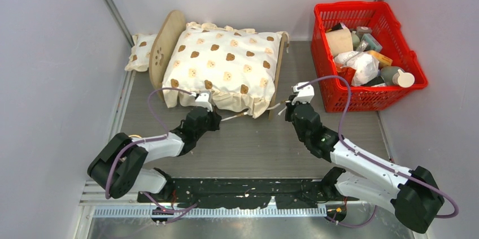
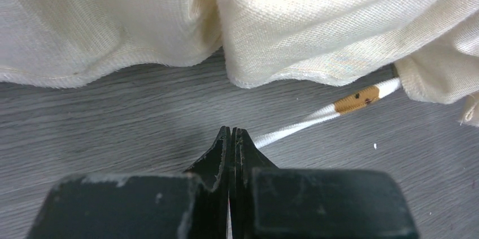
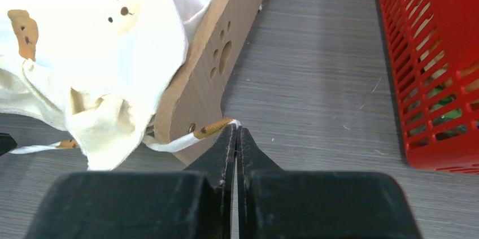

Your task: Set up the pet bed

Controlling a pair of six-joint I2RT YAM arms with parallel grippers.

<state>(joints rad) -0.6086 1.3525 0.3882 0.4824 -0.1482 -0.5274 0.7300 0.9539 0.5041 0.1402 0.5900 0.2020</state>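
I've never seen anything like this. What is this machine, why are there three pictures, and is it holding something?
It's two robot arms bolted to a table edge. The wide picture looks down from above; the other two come from cameras on each wrist. On the table stands a wooden pet bed with a bear-print cushion on it, a small pillow behind its headboard, and a red basket of odds and ends. The left fingers are shut, seemingly on a tie cord; the right fingers pinch a second cord.

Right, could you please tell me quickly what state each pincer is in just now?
Left pincer: closed, pinching one cushion tie.
Right pincer: closed, pinching a second cushion tie.
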